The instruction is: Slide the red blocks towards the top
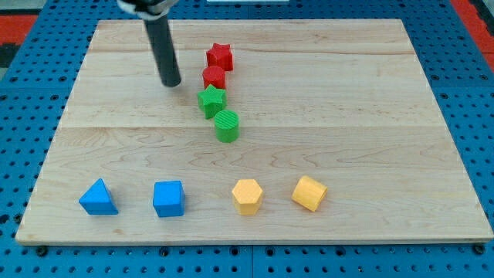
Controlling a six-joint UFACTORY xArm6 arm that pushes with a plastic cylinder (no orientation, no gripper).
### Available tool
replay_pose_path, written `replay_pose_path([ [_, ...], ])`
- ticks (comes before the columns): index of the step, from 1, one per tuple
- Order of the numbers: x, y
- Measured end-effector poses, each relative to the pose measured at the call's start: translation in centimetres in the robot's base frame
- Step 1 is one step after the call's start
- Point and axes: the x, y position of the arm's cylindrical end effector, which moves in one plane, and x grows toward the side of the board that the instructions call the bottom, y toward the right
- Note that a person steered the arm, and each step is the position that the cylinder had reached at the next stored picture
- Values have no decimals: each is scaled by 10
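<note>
A red star block (220,55) lies near the view's top centre of the wooden board (370,116). A second red block (214,76), rounded in shape, sits just below it, touching or nearly touching. My tip (170,82) rests on the board to the left of the rounded red block, a short gap apart. A green star block (211,100) lies right below the red pair, and a green cylinder (227,126) below that.
Along the view's bottom stand a blue triangular block (98,198), a blue cube (168,198), a yellow hexagonal block (247,195) and a yellow block (309,193). A blue pegboard surface (31,93) surrounds the board.
</note>
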Motion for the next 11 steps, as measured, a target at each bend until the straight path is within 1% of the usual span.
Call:
replay_pose_path([
  [1, -29, 43],
  [2, -60, 152],
  [3, -70, 204],
  [4, -2, 183],
  [5, 34, 121],
  [6, 26, 55],
  [7, 41, 42],
  [8, 14, -25],
  [9, -34, 4],
  [10, -38, 1],
  [11, -51, -59],
])
